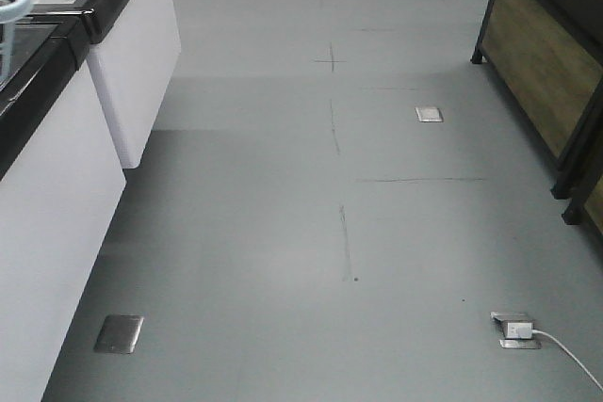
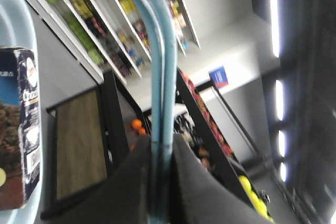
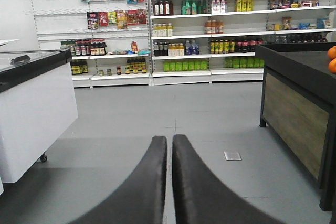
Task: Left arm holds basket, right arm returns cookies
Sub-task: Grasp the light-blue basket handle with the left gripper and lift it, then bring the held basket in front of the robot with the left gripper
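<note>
In the left wrist view my left gripper (image 2: 161,140) is shut on the two light blue hoop handles (image 2: 160,66) of the basket, which run up between its black fingers. The basket's pale blue rim (image 2: 16,3) curves along the left edge. Inside it stands the cookies box (image 2: 18,129), dark navy and brown with a cookie picture and a barcode on its side. In the right wrist view my right gripper (image 3: 169,139) is shut with nothing between its fingers. It hangs over the grey floor, pointing toward the far shelves, away from the cookies.
White chest freezers (image 1: 57,195) line the left side. A black-framed, wood-panelled display stand (image 1: 546,54) holding oranges (image 3: 332,59) is on the right. Stocked shelves (image 3: 210,24) fill the back wall. Metal floor plates (image 1: 120,333) and a plugged-in white cable (image 1: 565,355) lie on the floor.
</note>
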{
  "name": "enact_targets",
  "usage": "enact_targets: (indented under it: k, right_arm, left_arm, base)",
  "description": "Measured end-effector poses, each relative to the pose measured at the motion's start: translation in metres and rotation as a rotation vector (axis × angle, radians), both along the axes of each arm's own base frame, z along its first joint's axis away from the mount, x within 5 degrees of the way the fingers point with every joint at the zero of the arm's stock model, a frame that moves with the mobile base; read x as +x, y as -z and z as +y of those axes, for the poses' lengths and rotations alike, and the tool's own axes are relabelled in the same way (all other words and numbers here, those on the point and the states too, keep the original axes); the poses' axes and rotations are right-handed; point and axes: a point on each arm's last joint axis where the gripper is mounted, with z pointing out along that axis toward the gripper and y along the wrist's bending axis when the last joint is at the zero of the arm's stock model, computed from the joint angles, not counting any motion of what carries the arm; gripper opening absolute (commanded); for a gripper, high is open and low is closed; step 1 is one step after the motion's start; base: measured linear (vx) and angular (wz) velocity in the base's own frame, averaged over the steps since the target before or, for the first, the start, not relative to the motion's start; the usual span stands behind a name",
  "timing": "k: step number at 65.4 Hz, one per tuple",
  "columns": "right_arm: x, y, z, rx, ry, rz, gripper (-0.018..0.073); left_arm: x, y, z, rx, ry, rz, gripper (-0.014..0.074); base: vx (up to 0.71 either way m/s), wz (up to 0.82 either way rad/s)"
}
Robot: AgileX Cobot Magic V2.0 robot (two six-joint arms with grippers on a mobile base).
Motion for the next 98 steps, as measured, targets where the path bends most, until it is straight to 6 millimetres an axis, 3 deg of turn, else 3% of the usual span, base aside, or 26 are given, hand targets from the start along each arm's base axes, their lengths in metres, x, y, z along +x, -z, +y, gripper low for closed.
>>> enact_targets:
  k: [10, 19, 31, 49, 57, 74, 98]
  right_arm:
    - [0.000, 0.000, 0.000, 0.000, 0.000, -0.001, -0.0010]
    - [0.000, 0.000, 0.000, 0.000, 0.000, -0.001, -0.0010]
    - [0.000, 0.000, 0.000, 0.000, 0.000, -0.001, -0.0010]
    - [0.000, 0.000, 0.000, 0.000, 0.000, -0.001, -0.0010]
    - [0.000, 0.000, 0.000, 0.000, 0.000, -0.001, -0.0010]
    - [0.000, 0.000, 0.000, 0.000, 0.000, -0.001, -0.0010]
    - [0.000, 0.000, 0.000, 0.000, 0.000, -0.001, -0.0010]
  left_arm:
    - [0.007, 0.002, -0.064, 0.032, 0.167, -0.007, -0.0006]
    - [-0.002, 0.011, -0.112, 0.062, 0.262, -0.006, -0.0006]
    - [-0.026, 0.039, -0.172, 0.096, 0.410, 0.019, -0.0006]
    - [-0.051, 0.119, -0.227, 0.118, 0.499, 0.194, -0.0006]
    - [-0.061, 0.142, -0.251, 0.152, 0.558, 0.235, -0.0006]
    - [-0.081, 0.154, -0.303, 0.215, 0.669, 0.244, -0.0006]
    - [-0.113, 0.161, -0.358, 0.270, 0.766, 0.255, -0.0006]
  base:
    - [0.00, 0.00]
    - [0.00, 0.00]
    - [0.00, 0.00]
    - [0.00, 0.00]
    - [0.00, 0.00]
    - [0.00, 0.00]
    - [0.00, 0.00]
